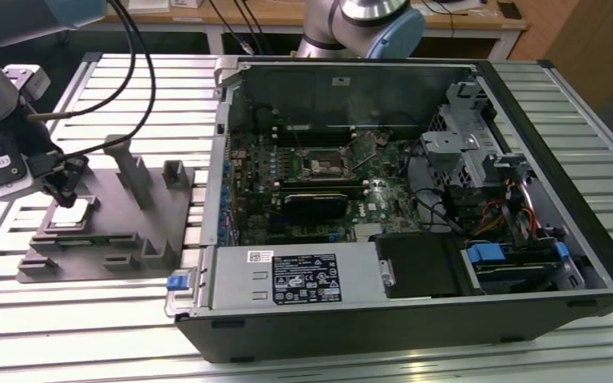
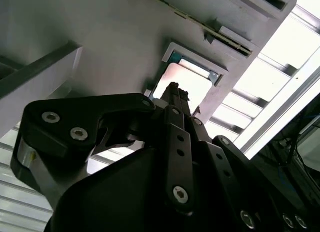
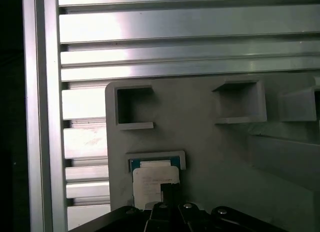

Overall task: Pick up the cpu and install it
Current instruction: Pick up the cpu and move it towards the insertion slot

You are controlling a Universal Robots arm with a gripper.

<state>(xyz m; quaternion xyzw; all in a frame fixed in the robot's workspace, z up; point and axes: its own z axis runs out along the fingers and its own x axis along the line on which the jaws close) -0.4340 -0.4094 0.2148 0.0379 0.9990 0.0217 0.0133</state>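
The gripper [image 1: 65,195] hung right over the cpu [image 3: 150,178], nested in a pocket of the grey fixture [image 3: 215,147], likely to keep it square for pickup. Open or closed? Closed.

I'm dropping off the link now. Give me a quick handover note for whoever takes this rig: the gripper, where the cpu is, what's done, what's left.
Gripper: low over the grey fixture on the exterior view's left. In the first wrist view its tip is right over the cpu; whether they touch cannot be told.
Cpu: lies flat in its fixture pocket, not lifted.
Socket: on the motherboard inside the open computer case, well apart from the gripper.
Done: gripper is lined up over the cpu.
Left: the pick-up and the install, neither yet done.
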